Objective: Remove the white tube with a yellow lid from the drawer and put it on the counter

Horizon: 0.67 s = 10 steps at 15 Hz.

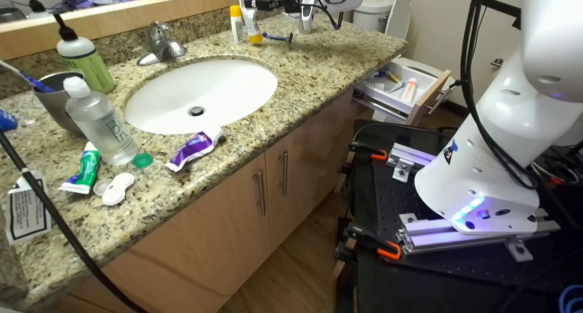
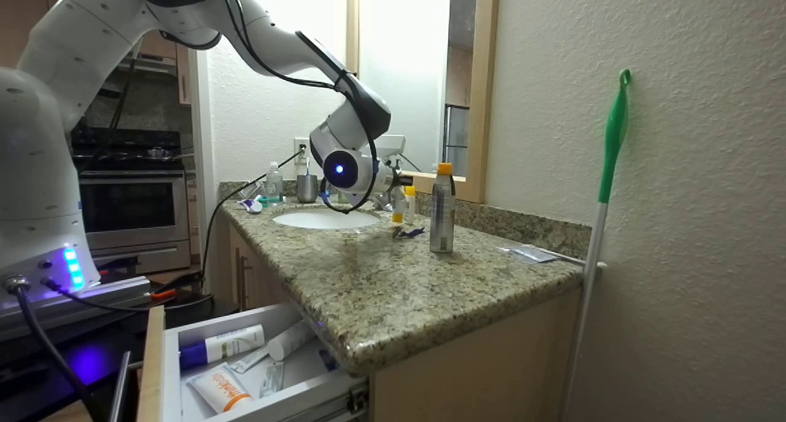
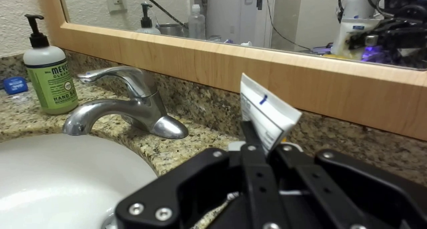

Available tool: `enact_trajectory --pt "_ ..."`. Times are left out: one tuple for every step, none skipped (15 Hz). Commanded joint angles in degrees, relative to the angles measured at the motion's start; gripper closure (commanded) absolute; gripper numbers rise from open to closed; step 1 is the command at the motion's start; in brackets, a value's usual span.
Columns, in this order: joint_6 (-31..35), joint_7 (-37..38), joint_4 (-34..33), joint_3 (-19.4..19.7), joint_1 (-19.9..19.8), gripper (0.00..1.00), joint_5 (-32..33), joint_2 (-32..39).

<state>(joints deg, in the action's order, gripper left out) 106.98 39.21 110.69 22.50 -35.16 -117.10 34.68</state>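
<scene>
Speckled stone counter (image 1: pixel 328 53), white sink (image 1: pixel 227 87) set in.
On it: faucet (image 1: pixel 160 48), soap bottle (image 1: pixel 89 67), grey cup (image 1: pixel 53 100), clear bottle (image 1: pixel 104 130), green tube (image 1: pixel 88 167), purple tube (image 1: pixel 193 149), white lens case (image 1: pixel 118 188), green lid (image 1: pixel 142 160), blue razor (image 1: pixel 275 37); upright yellow-capped white bottle (image 1: pixel 236 27), orange-capped grey bottle (image 2: pixel 441 216); flat packet (image 2: pixel 534 253).

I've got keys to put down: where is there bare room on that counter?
The widest bare patch of counter lies between the open drawer, silver bottle and razor. A narrower strip runs between sink and front edge, from purple tube toward drawer. It's crowded around the yellow-lidded white tube in the fingers and around the clear bottle.
</scene>
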Motion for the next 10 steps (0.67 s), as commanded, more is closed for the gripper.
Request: enact_trajectory --pt "0.4 -0.3 0.1 -1.1 -1.0 0.93 0.5 -0.4" --pt "0.4 -0.3 0.1 -1.1 -1.0 0.98 0.5 -0.4" --pt "0.9 -0.4 0.0 -1.2 -0.9 0.98 0.1 -0.1" --pt "1.1 -0.5 0.0 -1.2 -0.9 0.98 0.2 0.3" --pt "1.2 -0.7 -0.1 -1.2 -0.9 0.98 0.2 0.6" --pt "1.5 -0.7 -0.2 -1.2 -0.9 0.98 0.1 0.9" --pt "0.9 -0.3 0.1 -1.2 -1.0 0.93 0.5 0.2" --pt "1.0 -0.3 0.1 -1.2 -1.0 0.93 0.4 0.3" --pt "1.0 -0.3 0.1 -1.2 -1.0 0.93 0.4 0.3" --pt "1.0 -0.3 0.1 -1.2 -1.0 0.93 0.4 0.3"
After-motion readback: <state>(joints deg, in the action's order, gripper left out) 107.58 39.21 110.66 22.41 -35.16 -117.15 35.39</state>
